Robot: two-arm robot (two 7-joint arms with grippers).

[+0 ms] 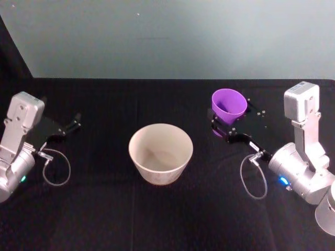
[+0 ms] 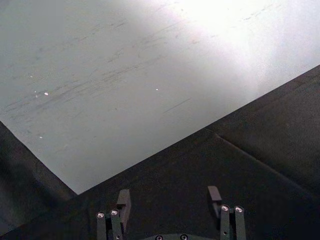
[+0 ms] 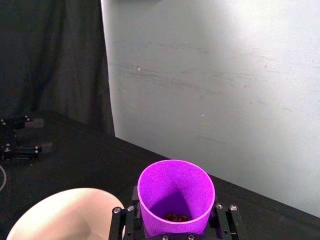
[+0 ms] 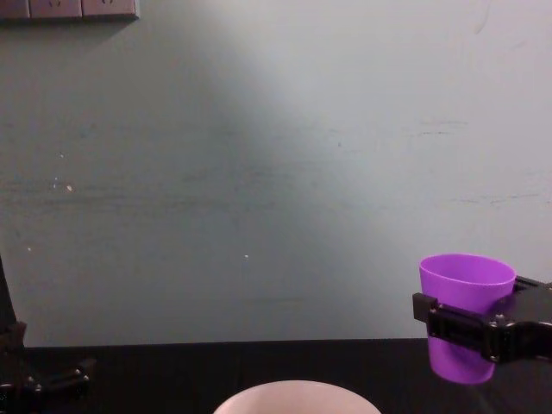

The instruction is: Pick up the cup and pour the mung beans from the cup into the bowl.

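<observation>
1. Head view: the right end effector [image 1: 226,127] is clamped on the cup [image 1: 229,104] at mid-body. It sits to the right of the bowl [image 1: 157,172] and apart from it.
2. The grip is below the rim (our read: this leaves the lip free for pouring). The cup is roughly upright, so the mung beans [image 3: 175,217] stay at the bottom. The right wrist view shows them as a small dark heap.
3. Chest view: a black finger crosses the cup's side. The base is clear of the surface [image 1: 104,214].
4. The left end effector [image 1: 73,125] is parked far left, well apart from the bowl. The left wrist view shows its fingers spread wide with nothing between them.
5. The bowl sits centred between the arms, mouth up, and looks empty. We think that leaves it open to a tip from the right.
6. Materials:
   - The cup is smooth bright purple plastic, tapered, with no handle. It is probably light and a bit slick.
   - The bowl is wide, round and pale with a matte look, narrowing to its base.
   - The surface is black cloth, with a pale wall [image 1: 167,36] behind.
7. Our call: the grasp is done and the pour is not yet started. Next, the cup needs carrying over the bowl's mouth, then tilting.
</observation>
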